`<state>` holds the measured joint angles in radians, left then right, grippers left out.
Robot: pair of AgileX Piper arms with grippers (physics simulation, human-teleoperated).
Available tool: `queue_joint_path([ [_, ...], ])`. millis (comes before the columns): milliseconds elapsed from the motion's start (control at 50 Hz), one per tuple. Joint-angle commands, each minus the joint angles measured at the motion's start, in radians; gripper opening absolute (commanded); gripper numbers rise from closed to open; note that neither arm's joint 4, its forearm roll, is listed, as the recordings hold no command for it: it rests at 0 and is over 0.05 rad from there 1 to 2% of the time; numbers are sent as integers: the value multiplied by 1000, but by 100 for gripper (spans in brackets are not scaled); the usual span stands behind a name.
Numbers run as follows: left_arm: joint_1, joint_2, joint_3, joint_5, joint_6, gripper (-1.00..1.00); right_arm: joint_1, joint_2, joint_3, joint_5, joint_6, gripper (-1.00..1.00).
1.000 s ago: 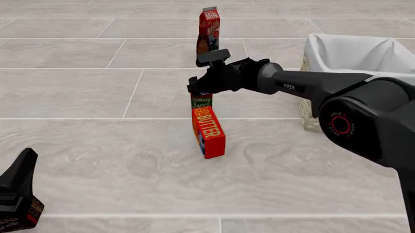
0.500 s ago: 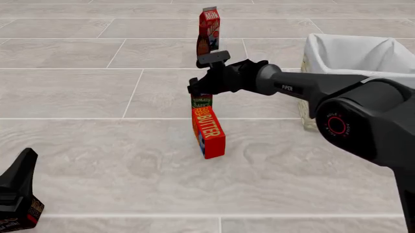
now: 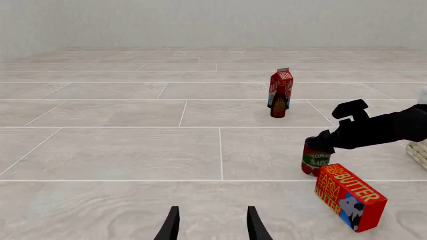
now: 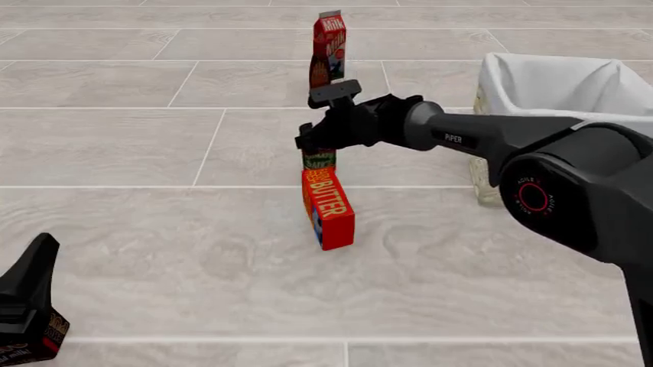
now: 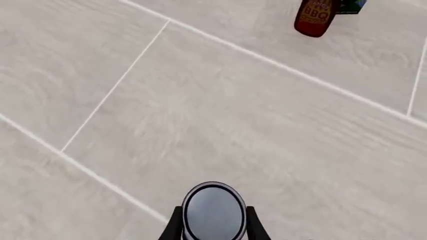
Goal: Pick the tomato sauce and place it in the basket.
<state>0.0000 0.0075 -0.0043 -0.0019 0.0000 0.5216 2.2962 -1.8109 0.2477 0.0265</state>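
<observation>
The tomato sauce [image 4: 318,160] is a small can with a green label, standing right behind the butter box. My right gripper [image 4: 316,144] reaches over it from the right and is shut on its upper part. In the right wrist view the can's dark round top [image 5: 213,210] sits tight between the two fingers [image 5: 175,226]. The left wrist view shows the can [image 3: 314,160] leaning slightly under the right gripper [image 3: 325,144]. The wicker basket [image 4: 510,76] with its white liner stands at the right. My left gripper [image 3: 212,227] is open and empty, low at the near left [image 4: 41,248].
A red-orange butter box [image 4: 328,208] lies just in front of the can, also in the left wrist view [image 3: 350,197]. A milk carton [image 4: 329,42] and a dark brown bottle [image 5: 315,17] stand farther back. A dark labelled object [image 4: 30,340] is under the left arm.
The right gripper has shifted only slightly over the can, which stays between its fingers. The left arm has not moved.
</observation>
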Motion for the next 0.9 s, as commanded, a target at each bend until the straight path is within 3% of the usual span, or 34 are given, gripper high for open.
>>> queue_joint_path([
  [20,0,0,0,0,0,100,-10,-83,52,-18,-6,-100],
  [480,0,0,0,0,0,100,-128,-602,174,105,-127,-100],
  [900,0,0,0,0,0,100,-313,-869,262,168,-155,-100],
])
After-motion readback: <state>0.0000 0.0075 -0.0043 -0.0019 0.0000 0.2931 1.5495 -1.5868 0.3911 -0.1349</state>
